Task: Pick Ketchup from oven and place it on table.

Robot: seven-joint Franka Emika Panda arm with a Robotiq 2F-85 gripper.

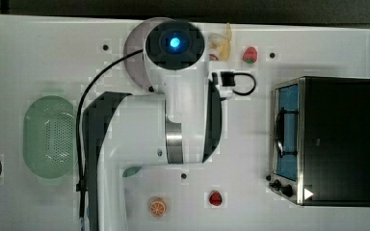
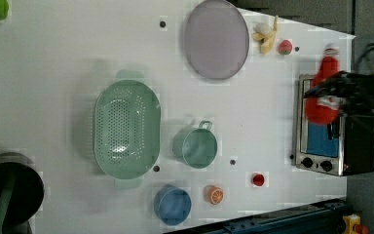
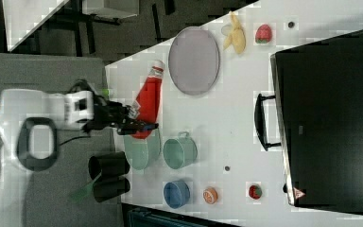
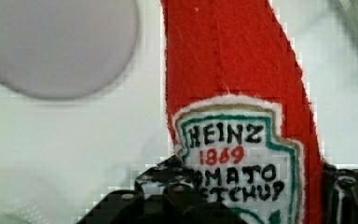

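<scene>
Step in hand: carrying. The ketchup bottle [image 3: 147, 101] is out of the toaster oven [image 1: 335, 139] and hangs in the air, pinched at its label end by the tool [image 3: 139, 125]; the wrist view shows the dark fingers [image 4: 168, 189] pressed on either side of the Heinz label, red body and cap end pointing away. In the right view the bottle sits over the tabletop [image 3: 246, 118] just left of the grey plate [image 3: 194, 60], well apart from the oven on the right view's right. Oven door looks shut, handle [image 3: 261, 121] facing the open tabletop.

Next move, as I judge it: lower the bottle to a bare patch of tabletop, then spread the tool and withdraw upward. It needs a spot free of the plate and the bowls. The bottle looks soft, felt-like, so it may flop on release.

Containers (left view):
- green colander [image 2: 126, 127]: nothing in it that I can see.
- green cup [image 2: 196, 146]: looks empty.
- blue bowl [image 2: 173, 205]: looks empty.
- grey plate: bare.
- black pot [image 2: 9, 192], at the left view's near left: holds a green utensil.
</scene>
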